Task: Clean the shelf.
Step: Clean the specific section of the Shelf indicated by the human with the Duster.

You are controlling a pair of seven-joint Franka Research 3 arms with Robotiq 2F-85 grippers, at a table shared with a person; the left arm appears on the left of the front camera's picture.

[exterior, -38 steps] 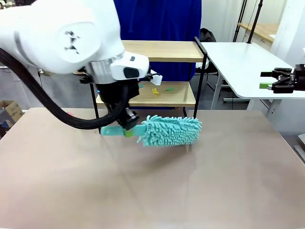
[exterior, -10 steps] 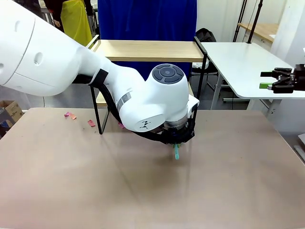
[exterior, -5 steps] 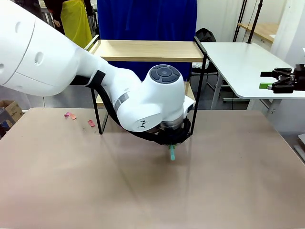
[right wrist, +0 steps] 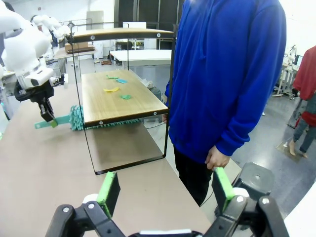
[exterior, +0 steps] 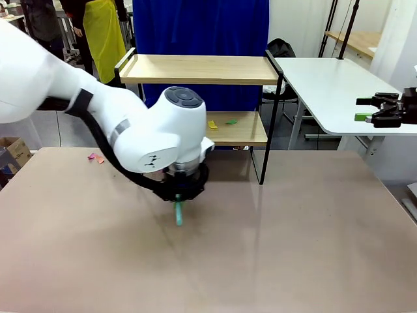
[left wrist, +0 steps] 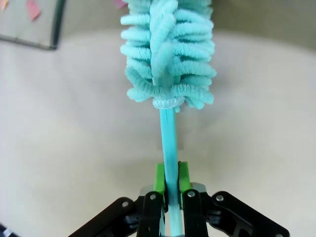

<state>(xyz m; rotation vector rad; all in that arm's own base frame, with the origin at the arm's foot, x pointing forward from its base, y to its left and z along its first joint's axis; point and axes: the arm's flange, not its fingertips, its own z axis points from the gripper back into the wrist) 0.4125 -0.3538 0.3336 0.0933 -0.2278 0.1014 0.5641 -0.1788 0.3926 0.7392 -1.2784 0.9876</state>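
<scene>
The shelf [exterior: 195, 68] stands at the table's far side, with a person in a blue top [right wrist: 227, 74] behind it. Several yellow and green paper scraps [right wrist: 117, 90] lie on its lower board [exterior: 238, 134]. My left gripper [left wrist: 168, 178] is shut on the thin handle of a teal fluffy duster [left wrist: 168, 54]. In the right wrist view the duster head [right wrist: 96, 121] lies on the table under the lower board. From the front, the handle's end [exterior: 178, 214] pokes out below my left wrist. My right gripper [exterior: 381, 109] hangs open and empty at the far right.
Pink scraps [exterior: 96, 157] lie on the brown table [exterior: 293, 248] left of the shelf's legs. A white table [exterior: 332, 88] stands at the back right. The person's hand [right wrist: 213, 158] hangs near the shelf's far end.
My left arm has swung to the left along the shelf's front, carrying the duster with it. The right arm has not moved.
</scene>
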